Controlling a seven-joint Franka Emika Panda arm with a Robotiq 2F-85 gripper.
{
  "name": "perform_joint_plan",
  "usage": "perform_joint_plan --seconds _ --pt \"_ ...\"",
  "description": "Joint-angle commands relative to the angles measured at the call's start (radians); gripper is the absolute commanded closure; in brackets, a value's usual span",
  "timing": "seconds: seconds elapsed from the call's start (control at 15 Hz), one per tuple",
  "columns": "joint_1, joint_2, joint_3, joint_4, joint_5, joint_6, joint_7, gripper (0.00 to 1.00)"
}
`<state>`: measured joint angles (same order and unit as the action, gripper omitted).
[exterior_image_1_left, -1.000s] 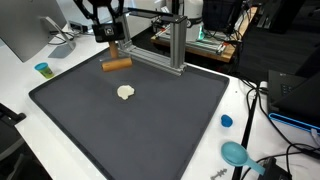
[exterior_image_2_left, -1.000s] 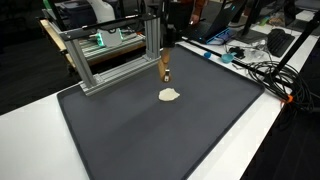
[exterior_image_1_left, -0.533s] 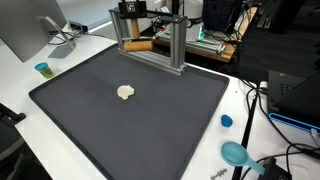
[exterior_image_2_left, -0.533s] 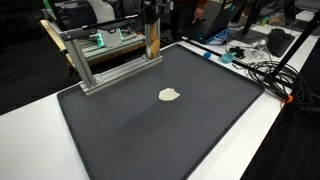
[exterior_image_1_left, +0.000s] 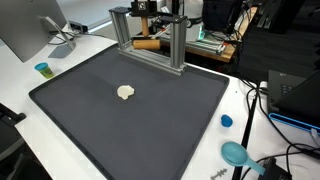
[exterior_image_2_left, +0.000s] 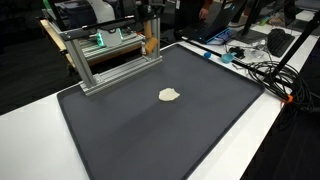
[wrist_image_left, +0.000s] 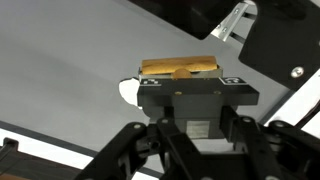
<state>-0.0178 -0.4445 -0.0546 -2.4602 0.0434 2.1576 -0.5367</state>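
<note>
Nearest me, on the white table edge, lie a teal scoop (exterior_image_1_left: 235, 153) and a small blue cap (exterior_image_1_left: 226, 121), both well clear of the work. Then comes the dark mat (exterior_image_1_left: 180, 125), with only a pale lump (exterior_image_1_left: 125, 92) on it, roughly in the middle of its far half. Beyond that the metal frame (exterior_image_1_left: 176, 45) stands along the mat's back edge.

Up there, close by the frame, the gripper (wrist_image_left: 180, 76) hangs well above the mat with its fingers clamped on the handle of a wooden roller (exterior_image_2_left: 151, 45). The wrist view shows the roller's head hanging below the fingers, within the gripper's width and a little to the left, with the lump showing far below to one side.

From where I stand, the thing to watch is the frame. The roller's ends stay within the gripper's width, so I'd say any sideways travel needs room for the full width of the gripper, not just the wood. The grip looks a little off centre, which could let the roller swing round. I'd hold that squeeze firm, move slowly near the uprights, and avoid twisting the wrist while a post is alongside. How close the roller is to the top bar I cannot tell.
</note>
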Motion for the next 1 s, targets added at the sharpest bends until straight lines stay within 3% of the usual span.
perform_joint_plan --seconds 0.0,0.47,0.53,0.6,0.67,0.93 --pt "0.019 -0.045 0.039 0.001 -0.051 -0.055 0.178 0.79" --pt "-0.003 -0.090 0.114 -0.002 -0.075 -0.102 0.576 0.79" --pt "0.030 -0.051 0.089 0.004 -0.057 -0.088 0.490 0.54" --pt "0.024 -0.057 0.093 0.004 -0.061 -0.088 0.526 0.54" --pt "0.020 -0.060 0.094 0.004 -0.063 -0.088 0.543 0.79" --pt "0.005 -0.064 0.079 -0.013 -0.081 -0.093 0.537 0.79"
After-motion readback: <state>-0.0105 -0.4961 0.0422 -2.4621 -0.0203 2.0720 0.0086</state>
